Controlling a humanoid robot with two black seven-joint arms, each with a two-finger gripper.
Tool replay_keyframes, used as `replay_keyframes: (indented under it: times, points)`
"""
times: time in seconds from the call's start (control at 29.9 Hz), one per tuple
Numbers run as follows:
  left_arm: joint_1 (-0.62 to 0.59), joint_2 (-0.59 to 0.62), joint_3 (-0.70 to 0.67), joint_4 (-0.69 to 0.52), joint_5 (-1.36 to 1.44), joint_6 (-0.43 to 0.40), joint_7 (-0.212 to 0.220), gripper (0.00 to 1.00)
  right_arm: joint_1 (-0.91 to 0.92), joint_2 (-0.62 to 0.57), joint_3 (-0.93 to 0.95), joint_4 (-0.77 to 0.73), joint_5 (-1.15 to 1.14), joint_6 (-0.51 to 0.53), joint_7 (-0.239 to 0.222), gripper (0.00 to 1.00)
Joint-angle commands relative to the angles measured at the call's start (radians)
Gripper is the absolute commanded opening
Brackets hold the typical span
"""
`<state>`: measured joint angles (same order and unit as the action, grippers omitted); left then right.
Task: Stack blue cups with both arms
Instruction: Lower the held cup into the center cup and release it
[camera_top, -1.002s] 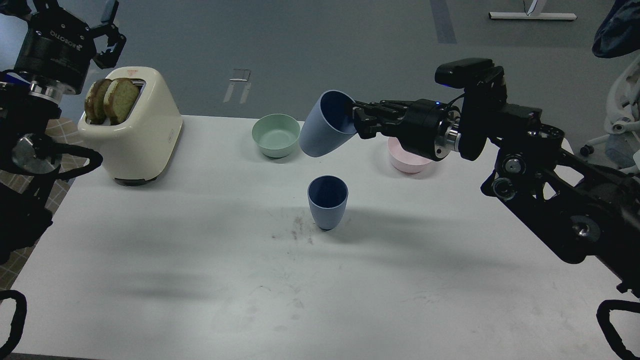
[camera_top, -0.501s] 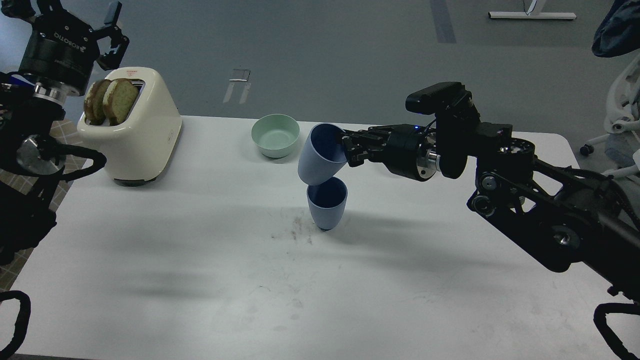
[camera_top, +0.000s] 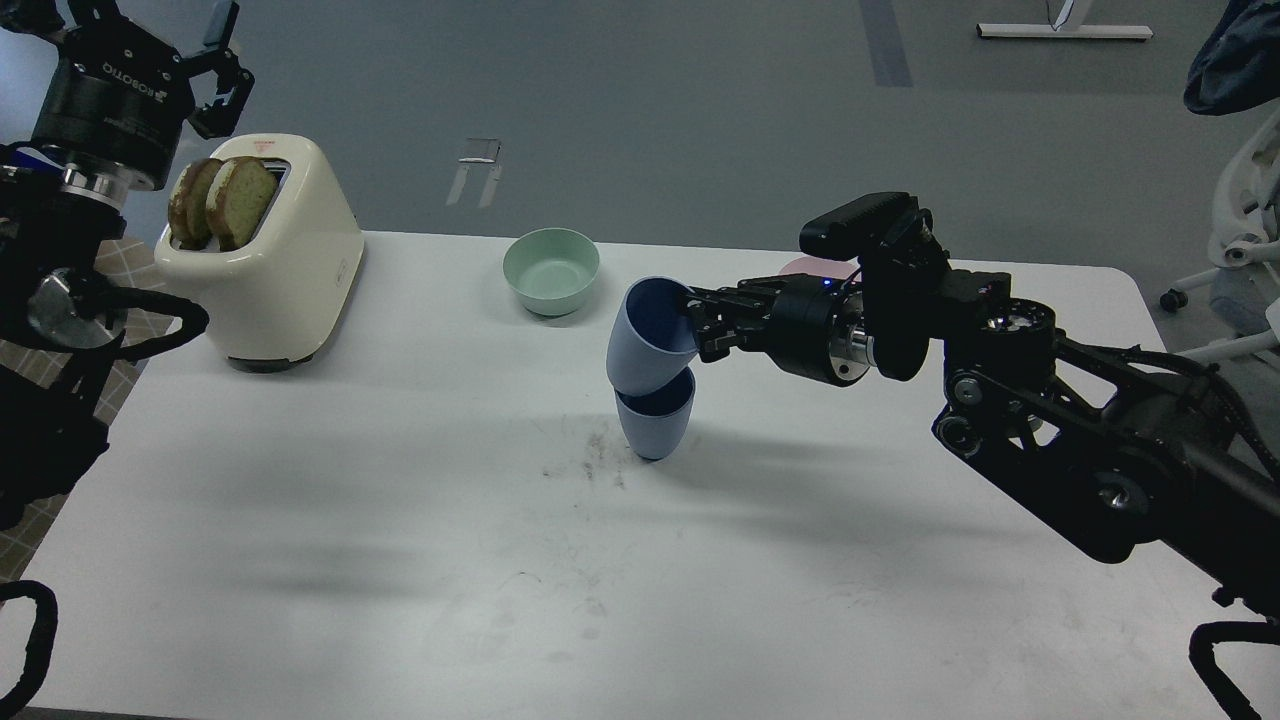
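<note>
1. right gripper (camera_top: 700, 325) pinches the rim of the tilted upper blue cup (camera_top: 650, 335); its base enters the lower blue cup (camera_top: 655, 420) just below.
2. risk: tilt may jam or tip the lower cup.
3. left gripper (camera_top: 215, 60), well apart, spread.

2 dusty-blue cups (camera_top: 652, 345) beside a mint-green bowl (camera_top: 551, 268); left of that bowl, a cream toaster (camera_top: 275, 262) with brown toast (camera_top: 222, 200); white bench (camera_top: 400, 520).
</note>
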<state>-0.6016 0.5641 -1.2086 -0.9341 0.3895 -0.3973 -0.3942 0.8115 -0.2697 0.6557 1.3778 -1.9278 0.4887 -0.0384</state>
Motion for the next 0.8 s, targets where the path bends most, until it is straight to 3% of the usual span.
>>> replay_keyframes:
  times: [0.0,0.37,0.67,0.77]
  points:
    - [-0.001,0.000,0.000,0.000,-0.001,0.000,0.000,0.98,-0.005,0.001,-0.001,0.001,0.000,0.000,0.000,0.00]
    - [0.000,0.003,0.000,0.000,0.000,0.000,-0.002,0.98,-0.015,0.001,-0.021,0.003,0.000,0.000,-0.001,0.14]
    - [0.000,0.003,0.000,0.000,-0.001,0.000,0.000,0.98,-0.017,0.000,-0.021,0.006,0.000,0.000,0.000,0.15]
    - [0.000,0.003,0.000,0.000,0.000,0.000,0.000,0.98,-0.018,0.001,-0.021,0.007,0.000,0.000,0.000,0.22]
